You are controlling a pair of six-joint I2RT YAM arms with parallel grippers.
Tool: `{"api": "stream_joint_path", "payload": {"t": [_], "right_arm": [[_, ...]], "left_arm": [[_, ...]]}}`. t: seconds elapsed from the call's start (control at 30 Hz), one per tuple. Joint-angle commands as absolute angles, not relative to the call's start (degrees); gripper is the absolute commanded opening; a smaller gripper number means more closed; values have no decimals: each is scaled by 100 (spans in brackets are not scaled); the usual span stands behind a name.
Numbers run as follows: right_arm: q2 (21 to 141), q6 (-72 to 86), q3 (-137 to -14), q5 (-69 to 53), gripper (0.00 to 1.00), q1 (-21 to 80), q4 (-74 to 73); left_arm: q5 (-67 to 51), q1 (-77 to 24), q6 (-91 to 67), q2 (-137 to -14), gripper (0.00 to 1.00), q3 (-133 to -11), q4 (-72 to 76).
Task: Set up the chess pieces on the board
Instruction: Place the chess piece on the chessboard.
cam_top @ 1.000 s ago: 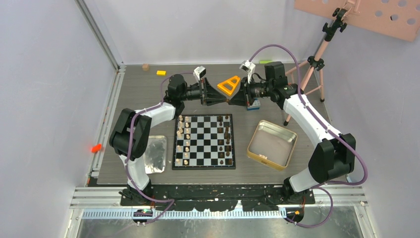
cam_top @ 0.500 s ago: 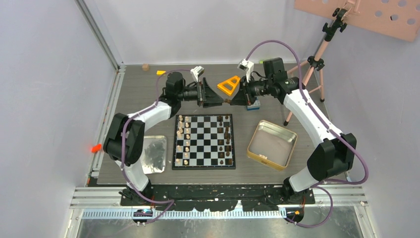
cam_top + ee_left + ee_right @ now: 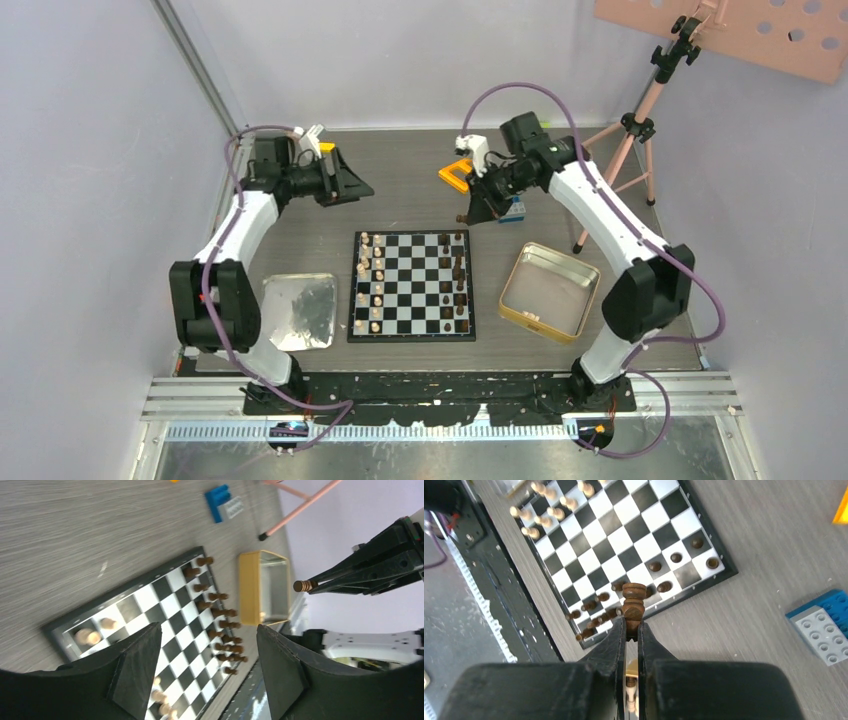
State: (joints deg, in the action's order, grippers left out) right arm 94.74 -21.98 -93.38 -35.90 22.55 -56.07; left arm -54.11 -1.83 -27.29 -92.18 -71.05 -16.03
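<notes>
From my console I see a dark grey wood-grain tabletop (image 3: 400, 175) boxed in by plain pale lavender walls (image 3: 90, 150) under soft, even light. A silver aluminium rail (image 3: 222, 215) runs along the tabletop's left edge, and a ribbed metal sill (image 3: 440, 410) runs along its near edge. Near the far right corner stands a pink-legged tripod (image 3: 640, 110), one foot on the tabletop, its black head meeting a pink perforated board (image 3: 760, 30).

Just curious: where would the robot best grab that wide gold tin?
Probably one upright wall of the gold tin, pinched from above, inside and outside: it lies open-topped and looks too wide to span.
</notes>
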Motion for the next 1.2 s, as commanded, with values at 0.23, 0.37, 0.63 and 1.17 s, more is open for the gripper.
{"api": "stream_joint_path", "payload": {"t": [0.23,0.37,0.63,1.17], "right_arm": [[11455,-2890,-11603,-1646,1,3193,-7708],[12262,-3087,-12586,-1087,1,3330,-8448],[13271,-3453,-13588,-195,1,3422,-9159],[13999,-3773,-13850,-18,1,3550,-9585]], "left_arm": [[-3591,150,181,-8101,75,-7546,-4310],[-3396,167,351,-7874,75,-7507,-4388],[-3323,189,447,-7816,75,-7534,-4550],[-3384,276,542,-7842,75,-7548,-4662]]}}
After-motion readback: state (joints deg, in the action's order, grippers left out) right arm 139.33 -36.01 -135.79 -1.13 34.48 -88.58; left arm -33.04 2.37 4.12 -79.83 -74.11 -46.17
